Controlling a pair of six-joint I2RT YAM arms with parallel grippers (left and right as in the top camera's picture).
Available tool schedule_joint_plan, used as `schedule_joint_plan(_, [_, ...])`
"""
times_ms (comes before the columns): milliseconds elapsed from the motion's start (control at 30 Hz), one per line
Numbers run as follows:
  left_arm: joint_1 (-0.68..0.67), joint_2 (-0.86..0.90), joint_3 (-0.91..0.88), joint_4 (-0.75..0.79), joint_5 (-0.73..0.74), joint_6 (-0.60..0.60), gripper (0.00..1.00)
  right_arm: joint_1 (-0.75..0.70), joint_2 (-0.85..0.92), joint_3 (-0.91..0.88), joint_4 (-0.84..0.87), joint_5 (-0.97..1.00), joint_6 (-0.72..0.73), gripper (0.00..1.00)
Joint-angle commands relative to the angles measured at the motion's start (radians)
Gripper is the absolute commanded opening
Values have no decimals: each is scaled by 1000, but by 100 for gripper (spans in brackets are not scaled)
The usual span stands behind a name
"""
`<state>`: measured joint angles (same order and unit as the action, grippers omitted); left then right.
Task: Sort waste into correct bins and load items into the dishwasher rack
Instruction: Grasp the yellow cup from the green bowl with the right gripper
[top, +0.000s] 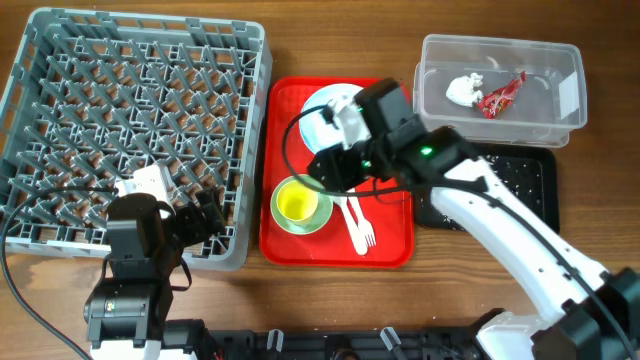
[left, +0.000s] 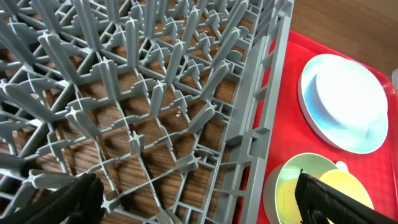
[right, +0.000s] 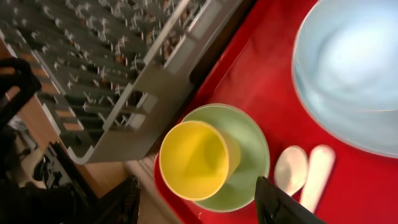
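The grey dishwasher rack (top: 130, 120) stands at the left, with nothing in it. On the red tray (top: 390, 245) a small pale blue bowl (top: 325, 120) sits on the pale blue plate (top: 312, 100). The yellow cup (top: 296, 205) stands in the green bowl (top: 318, 218), with the white spoon and fork (top: 358, 228) beside it. My right gripper (right: 202, 202) is open above the yellow cup (right: 193, 158) and green bowl (right: 249, 155). My left gripper (left: 199, 199) is open over the rack's front right corner (left: 249, 149). The tissue (top: 463, 90) and red wrapper (top: 500, 95) lie in the clear tub (top: 570, 95).
The black tray (top: 525, 180), speckled with pale crumbs, lies right of the red tray, partly under my right arm. In the left wrist view the plate (left: 309, 109) and yellow cup (left: 336, 186) lie just right of the rack wall.
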<state>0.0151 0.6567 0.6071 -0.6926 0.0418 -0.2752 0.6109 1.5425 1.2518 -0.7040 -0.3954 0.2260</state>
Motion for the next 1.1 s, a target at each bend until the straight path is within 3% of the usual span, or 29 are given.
schedule_joint_plan(0, [5, -1, 19, 2, -9, 5, 100, 57, 72, -4, -37, 108, 154, 56])
schedule_joint_plan(300, [5, -1, 19, 2, -9, 5, 100, 76, 265, -4, -56, 124, 249, 29])
schedule_joint_plan(433, [5, -1, 19, 3, -9, 5, 100, 76, 273, -3, -50, 124, 249, 5])
schedule_joint_plan(600, [5, -1, 19, 5, 14, 5, 100, 40, 200, 41, -98, 134, 245, 4])
schedule_joint_plan(767, [5, -1, 19, 77, 300, 5, 100, -131, -2, 77, -135, 115, 233, 4])
schedule_joint_plan(900, [5, 29, 19, 182, 520, -51, 100, -222, -14, 76, -144, -207, 89, 4])
schedule_joint_plan(1067, [5, 124, 19, 354, 806, -52, 100, -227, 11, 76, -142, -642, -96, 4])
